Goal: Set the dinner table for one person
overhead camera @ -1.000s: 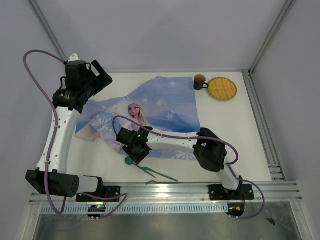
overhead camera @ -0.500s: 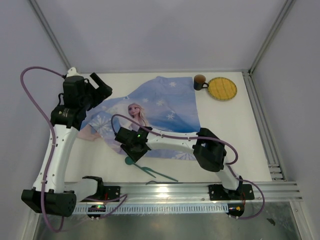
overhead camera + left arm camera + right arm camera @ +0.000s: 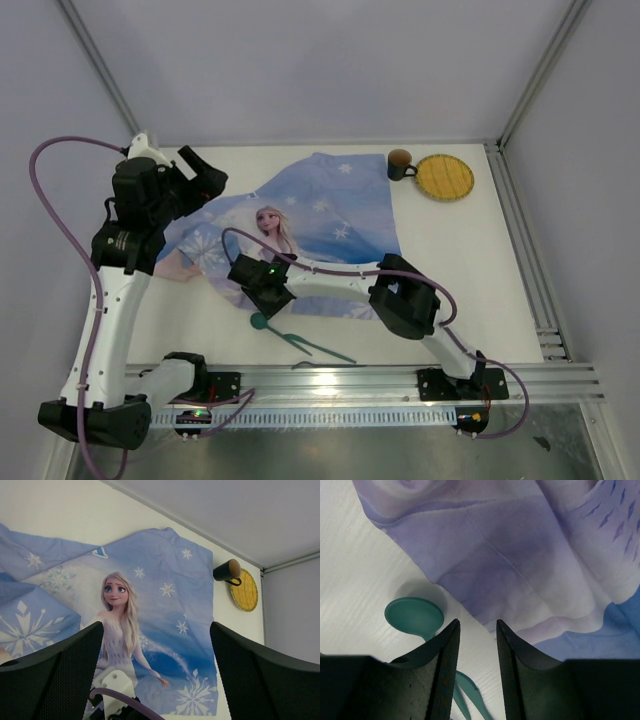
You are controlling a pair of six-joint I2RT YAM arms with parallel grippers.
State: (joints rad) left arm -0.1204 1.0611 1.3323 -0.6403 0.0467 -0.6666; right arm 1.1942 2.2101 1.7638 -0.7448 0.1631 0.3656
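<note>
The white bench (image 3: pixel 470 270), framed by silver aluminium rails, fills the floor of the enclosure and carries everything else. A blue printed cloth (image 3: pixel 330 215) with a blonde cartoon figure lies rumpled across its middle, reaching toward the far edge and the left side. Near the far right corner a dark mug (image 3: pixel 400 163) stands upright just beside a round yellow woven mat (image 3: pixel 444 177). Close to the near edge, just off the cloth's near hem, lie a teal spoon (image 3: pixel 260 321) and a teal fork (image 3: pixel 318 347). The right end effector (image 3: pixel 476 630) points down over that hem with its fingers a narrow gap apart, bare bench, cloth and part of the fork showing between them, the spoon's bowl just to one side. The left end effector (image 3: pixel 203 172) is raised over the far left corner, spread wide and holding nothing.
</note>
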